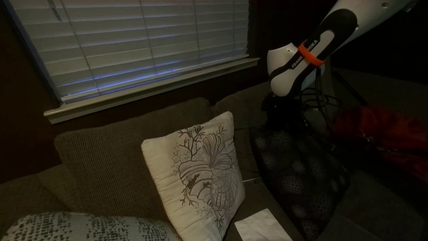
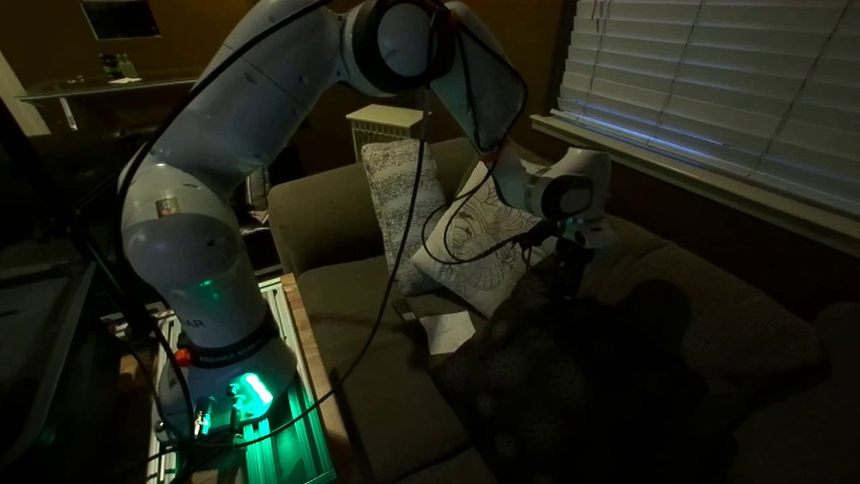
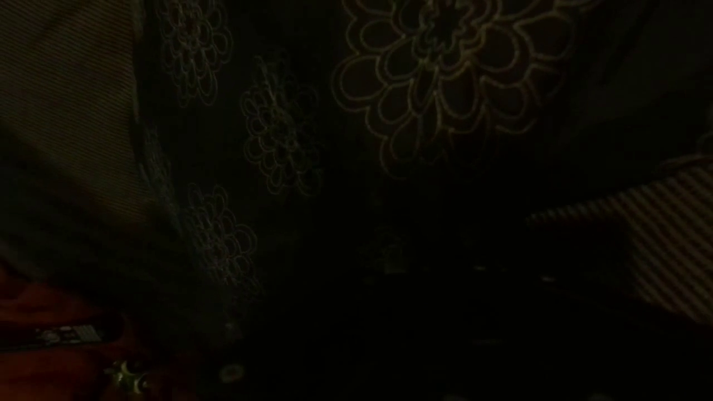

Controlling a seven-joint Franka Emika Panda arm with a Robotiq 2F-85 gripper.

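My gripper [image 1: 282, 122] points down at the upper corner of a dark pillow with pale flower outlines [image 1: 292, 184]. In an exterior view the gripper [image 2: 571, 275] also meets the top of this dark pillow [image 2: 524, 383], which leans on the sofa. In the wrist view the flowered pillow [image 3: 284, 133] fills much of the picture, and the gripper is a black shape along the bottom. The fingers are lost in shadow, so I cannot tell whether they are open or shut on the fabric. A cream pillow with shell and coral drawings [image 1: 207, 174] stands beside it, also visible here [image 2: 484, 235].
The brown sofa [image 1: 110, 167] runs under the window blinds [image 1: 133, 40]. A white paper [image 2: 448, 331] and a dark remote [image 2: 404, 310] lie on the seat. A grey patterned pillow [image 2: 400, 202] stands beyond. Red cloth [image 1: 384, 130] lies beside the dark pillow. Loose cables hang from the arm.
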